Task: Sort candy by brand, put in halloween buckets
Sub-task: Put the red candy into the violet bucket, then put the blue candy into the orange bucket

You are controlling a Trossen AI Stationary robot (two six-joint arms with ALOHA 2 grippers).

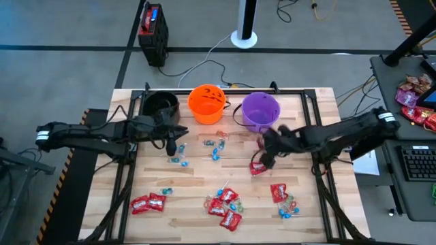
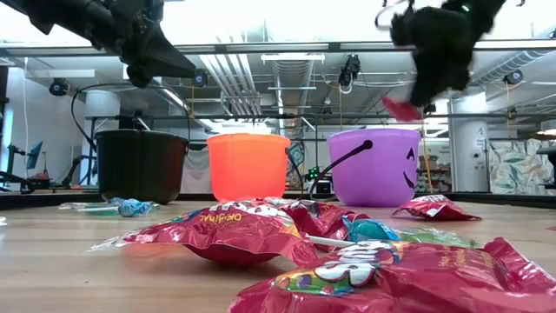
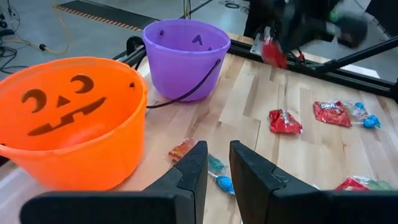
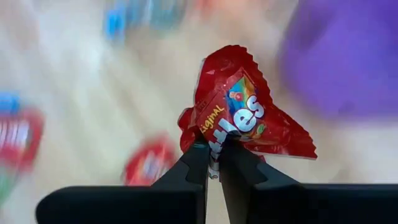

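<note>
Buckets (image 1: 207, 103): 3; held red packet (image 4: 245, 115): 1

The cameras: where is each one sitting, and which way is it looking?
High view: above the table, looking straight down on the purple bucket, the orange bucket and both arms.
Low view: at table-top height, looking level across candy to the buckets; arms hang in from above.
Left wrist view: on the left arm, looking past its own empty jaws at the buckets.
Right wrist view: on the right arm, looking past jaws shut on a red packet.
Shared: the right gripper carrying that packet also shows in the high, low and left wrist views.
</note>
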